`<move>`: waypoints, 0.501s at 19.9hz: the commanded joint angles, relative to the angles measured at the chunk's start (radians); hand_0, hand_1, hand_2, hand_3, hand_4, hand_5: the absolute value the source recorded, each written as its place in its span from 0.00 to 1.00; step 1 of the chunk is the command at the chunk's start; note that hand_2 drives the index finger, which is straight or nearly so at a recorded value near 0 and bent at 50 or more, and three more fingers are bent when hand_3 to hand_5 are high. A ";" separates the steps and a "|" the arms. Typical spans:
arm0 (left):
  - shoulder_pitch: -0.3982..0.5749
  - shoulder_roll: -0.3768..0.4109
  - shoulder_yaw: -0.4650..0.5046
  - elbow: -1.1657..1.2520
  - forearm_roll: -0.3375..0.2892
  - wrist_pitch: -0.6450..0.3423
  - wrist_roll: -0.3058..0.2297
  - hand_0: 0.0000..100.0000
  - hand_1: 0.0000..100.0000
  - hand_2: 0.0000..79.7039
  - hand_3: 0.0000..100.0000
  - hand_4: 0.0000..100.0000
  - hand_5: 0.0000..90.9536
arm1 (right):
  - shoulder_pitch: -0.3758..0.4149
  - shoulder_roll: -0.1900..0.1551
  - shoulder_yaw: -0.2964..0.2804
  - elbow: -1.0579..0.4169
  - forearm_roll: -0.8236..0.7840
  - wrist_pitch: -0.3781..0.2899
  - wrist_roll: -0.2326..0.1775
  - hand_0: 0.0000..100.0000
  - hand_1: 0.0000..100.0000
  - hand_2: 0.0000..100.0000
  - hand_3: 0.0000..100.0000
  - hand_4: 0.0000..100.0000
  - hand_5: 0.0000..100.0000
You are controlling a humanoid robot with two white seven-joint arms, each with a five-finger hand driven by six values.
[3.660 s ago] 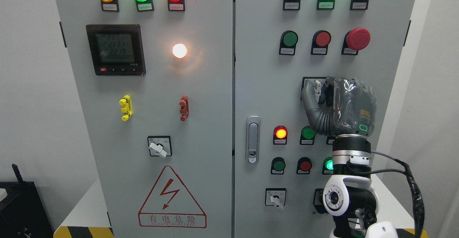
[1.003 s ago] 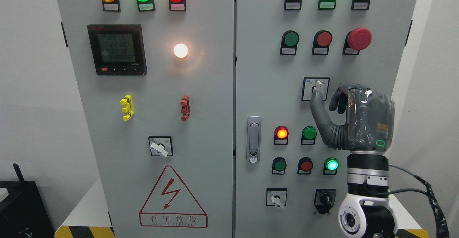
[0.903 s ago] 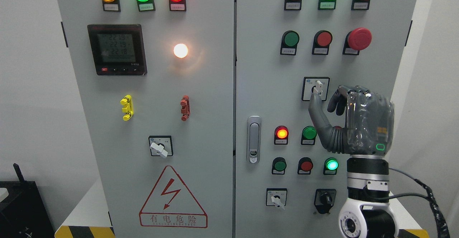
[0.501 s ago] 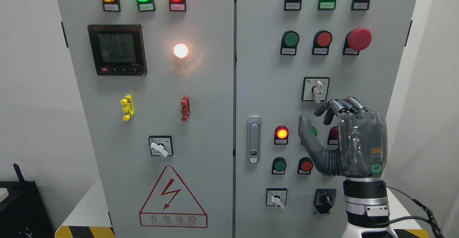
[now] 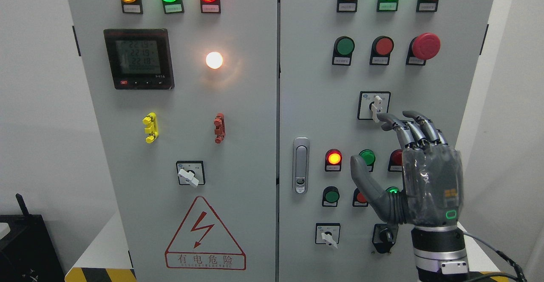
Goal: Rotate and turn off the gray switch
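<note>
Just beyond the tip of the foremost finger: gray switch [image 5: 375, 106], white lever hanging straight down inside its black-framed square plate on the cabinet's right door [image 5: 314, 103]; contact or a small gap cannot be told. Spread and relaxed, gripping nothing: fingers [image 5: 414, 128] of the right hand [image 5: 418, 180], palm toward the panel, thumb stretched out leftward. Behind the thumb tip: green button [image 5: 366, 157], partly covered. Left of the thumb: lit red indicator [image 5: 333, 158]. Below the palm: black selector knob [image 5: 384, 234].
</note>
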 commanded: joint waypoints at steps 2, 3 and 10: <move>0.000 0.000 0.032 0.001 0.000 0.000 0.000 0.12 0.39 0.00 0.00 0.00 0.00 | 0.051 0.002 -0.008 -0.069 0.000 -0.011 0.001 0.23 0.11 0.00 0.00 0.00 0.00; 0.000 0.000 0.032 0.001 0.000 0.000 0.000 0.12 0.39 0.00 0.00 0.00 0.00 | 0.055 0.000 -0.007 -0.075 0.000 -0.011 -0.003 0.23 0.11 0.00 0.00 0.00 0.00; 0.000 0.000 0.032 0.000 0.000 0.000 0.000 0.12 0.39 0.00 0.00 0.00 0.00 | 0.074 -0.003 -0.011 -0.079 0.000 -0.011 -0.012 0.22 0.11 0.00 0.01 0.00 0.00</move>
